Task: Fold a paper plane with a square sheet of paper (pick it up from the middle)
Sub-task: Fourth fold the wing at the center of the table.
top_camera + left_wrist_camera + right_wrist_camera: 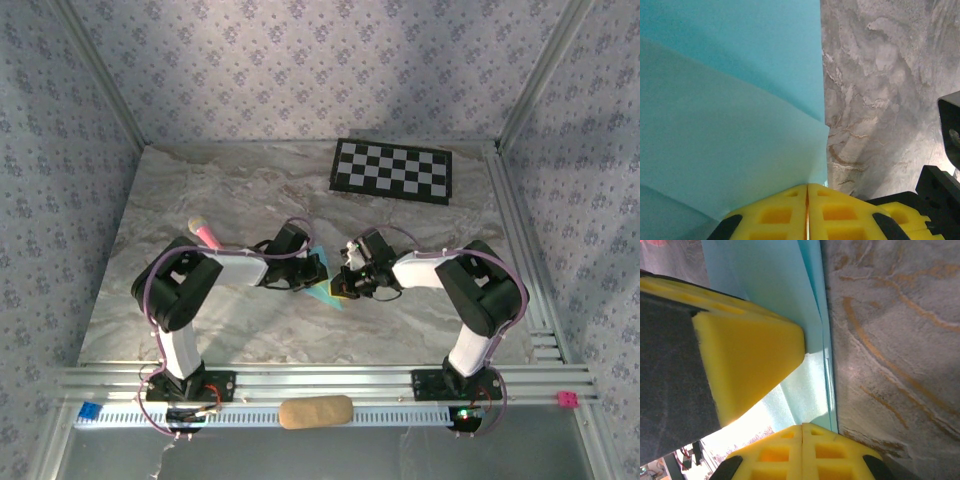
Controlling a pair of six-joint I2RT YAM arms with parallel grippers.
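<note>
Pinching the square sheet of paper (730, 125) at the middle of the marbled table (230, 190), I have my left pincer (808, 189) pressed together on the light blue sheet, which fans out from its yellow pads (775, 215). My right pincer (802, 427) faces it from the other side, pressed together as well. Its tips sit against the layered edge of the sheet, though the view is too close for me to say whether that edge is truly caught between them or only touched. As I judge it, the step in hand is setting a crease. To do it well I should move both wrists together so the thin paper is neither stretched nor torn, bring the edges level before pressing, and hold the grip firm until the fold line lies straight. A crooked line here would probably throw off every later fold of the plane. Seen from above, both my arms are bent at the elbow with the forearms turned inward. The two wrists nearly meet head-on over the sheet, between my bases and the checkerboard mat (392, 170). The mat lies well apart at the far side of the table. The pink marker pen (205, 232) rests just beside my left elbow, away from the paper.
</note>
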